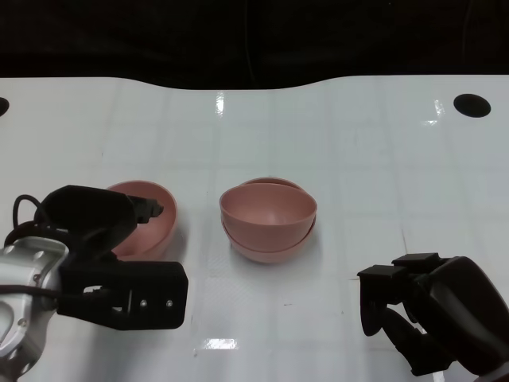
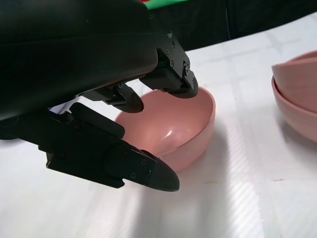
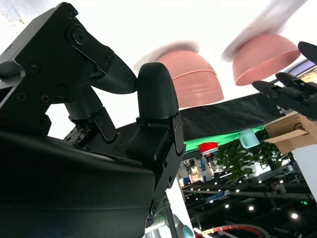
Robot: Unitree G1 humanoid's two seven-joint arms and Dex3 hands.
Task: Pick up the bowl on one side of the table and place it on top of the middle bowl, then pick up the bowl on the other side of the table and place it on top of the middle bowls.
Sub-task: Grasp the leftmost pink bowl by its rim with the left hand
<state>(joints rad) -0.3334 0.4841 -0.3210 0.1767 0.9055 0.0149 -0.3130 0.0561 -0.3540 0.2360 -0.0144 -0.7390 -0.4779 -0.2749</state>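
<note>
One pink bowl (image 1: 268, 209) is already seen nested on the middle bowl (image 1: 266, 247) at the centre of the white bench (image 1: 358, 167), so the first half of the task is judged done. The remaining side bowl (image 1: 151, 219) is found on the robot's left, resting on the bench and well apart from the stack. The left hand (image 1: 103, 227) is reached over it: in the left wrist view fingers (image 2: 171, 79) are placed at the rim while the thumb (image 2: 133, 168) is kept just outside the wall, so the bowl is not yet gripped and the hand is taken as released. The right hand (image 1: 421, 306) is held low near the bench edge, fingers closed, with nothing in it. The bench is glossy, faintly gridded, with a dark hole (image 1: 472, 104) near its far corner; beyond it, darkness, and in the right wrist view green sheeting and plants are made out
</note>
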